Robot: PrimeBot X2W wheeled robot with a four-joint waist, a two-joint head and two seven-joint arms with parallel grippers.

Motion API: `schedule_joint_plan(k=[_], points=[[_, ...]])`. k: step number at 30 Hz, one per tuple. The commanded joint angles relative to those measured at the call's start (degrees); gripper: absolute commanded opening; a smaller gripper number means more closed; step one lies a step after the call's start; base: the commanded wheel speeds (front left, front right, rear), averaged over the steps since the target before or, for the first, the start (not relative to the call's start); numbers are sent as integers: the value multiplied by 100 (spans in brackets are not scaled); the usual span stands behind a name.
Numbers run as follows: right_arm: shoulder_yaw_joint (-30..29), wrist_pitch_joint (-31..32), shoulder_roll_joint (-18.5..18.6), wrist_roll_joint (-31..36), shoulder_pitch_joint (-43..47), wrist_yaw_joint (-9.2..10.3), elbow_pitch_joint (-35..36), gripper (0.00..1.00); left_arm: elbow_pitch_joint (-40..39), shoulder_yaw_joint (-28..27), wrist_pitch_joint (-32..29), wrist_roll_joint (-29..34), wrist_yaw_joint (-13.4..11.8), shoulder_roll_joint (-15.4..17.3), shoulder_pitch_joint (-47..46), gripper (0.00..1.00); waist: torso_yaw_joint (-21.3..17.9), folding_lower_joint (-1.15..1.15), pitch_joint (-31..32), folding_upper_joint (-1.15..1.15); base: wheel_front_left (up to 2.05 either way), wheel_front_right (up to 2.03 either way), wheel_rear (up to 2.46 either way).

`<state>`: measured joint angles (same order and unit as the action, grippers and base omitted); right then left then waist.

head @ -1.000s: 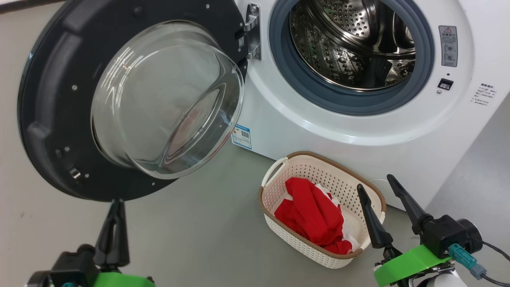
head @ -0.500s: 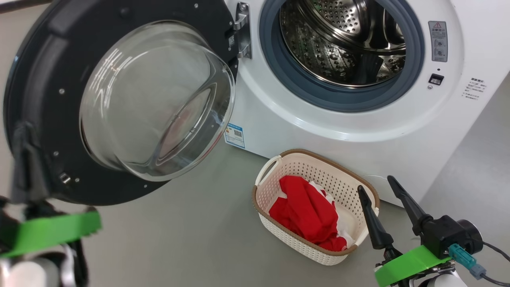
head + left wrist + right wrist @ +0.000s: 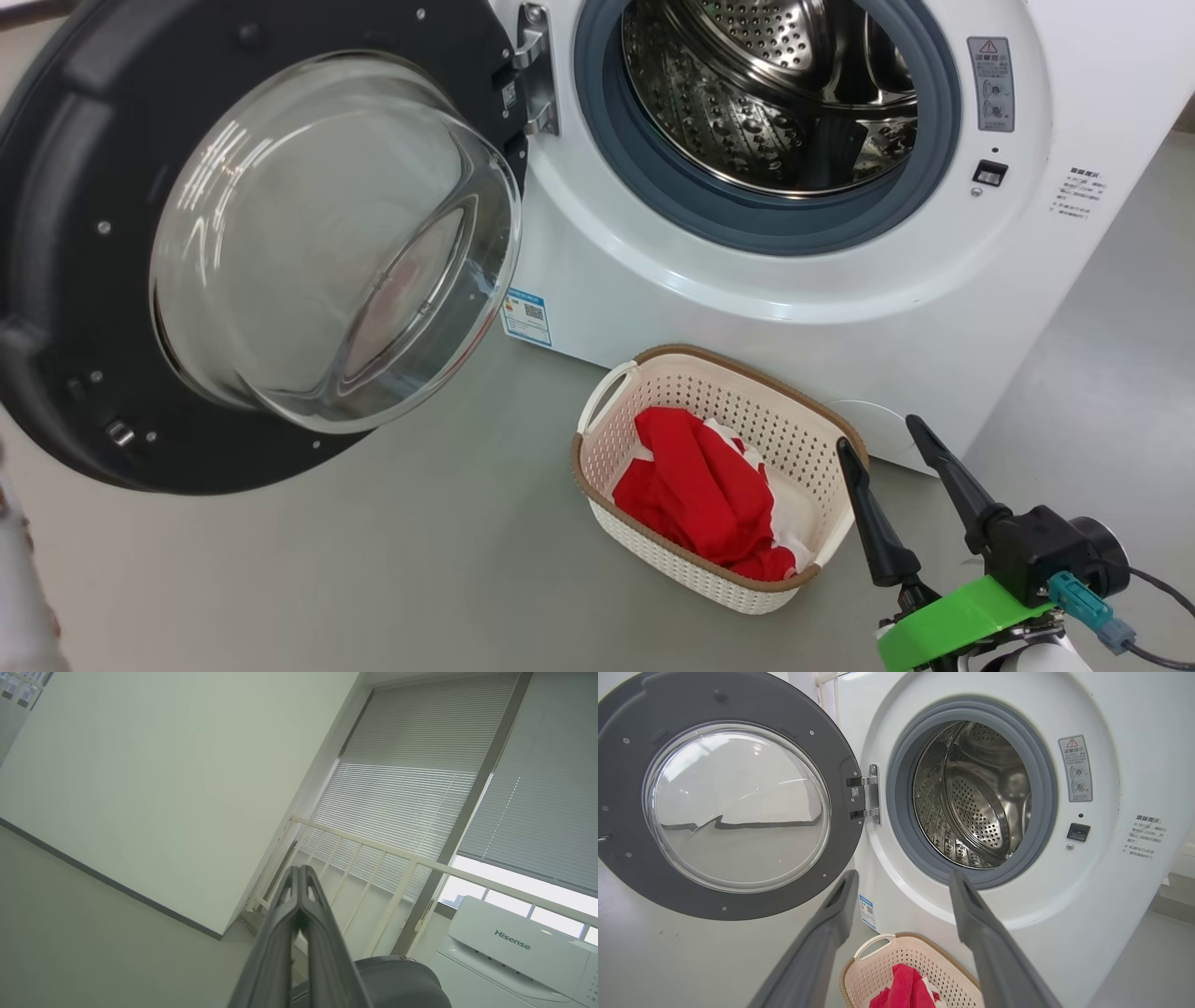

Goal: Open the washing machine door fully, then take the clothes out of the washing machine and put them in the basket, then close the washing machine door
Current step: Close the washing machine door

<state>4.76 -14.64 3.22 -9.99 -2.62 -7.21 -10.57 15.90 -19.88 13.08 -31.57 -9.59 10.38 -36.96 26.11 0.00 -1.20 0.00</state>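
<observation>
left wrist view: left end effector, pressed together, has swung aside; right end effector stays spread.

You have the clothes in the basket, on the floor before the washing machine, right of its open door.

The right gripper, 2 long dark tapered fingers on a black wrist block with a bright green plastic bracket, stands just right of the cream perforated plastic basket. In the head view, its nearer finger crosses the basket's right rim. The fingers are spread wide, nothing between them. The left gripper has its 2 dark grey fingers pressed together, empty.
</observation>
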Motion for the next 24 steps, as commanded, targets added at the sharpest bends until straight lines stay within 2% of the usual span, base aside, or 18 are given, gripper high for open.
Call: schedule_joint_plan(k=[1,7,11,19,24], points=[[155,-36,26,20,-237,-28,130,100,51,-216,-83,-115,49,281,-273,0,-13,0,1,0,0,0,0],[179,-36,23,37,-241,-28,114,100,1440,-734,-847,-1132,143,419,-1089,0,-77,0,-15,0,0,0,0],[217,-36,30,26,-240,-28,98,100,2167,-951,-1268,-1543,155,574,-1474,0,-115,0,-45,0,0,0,0],[366,-36,128,-2,-359,-28,36,100,3169,-996,-2123,-1922,265,923,-1989,0,-263,0,-174,0,0,0,0],[403,-36,180,-19,-379,-28,18,100,3451,-856,-2274,-1834,338,1130,-2091,0,-325,0,-224,0,0,0,0]])
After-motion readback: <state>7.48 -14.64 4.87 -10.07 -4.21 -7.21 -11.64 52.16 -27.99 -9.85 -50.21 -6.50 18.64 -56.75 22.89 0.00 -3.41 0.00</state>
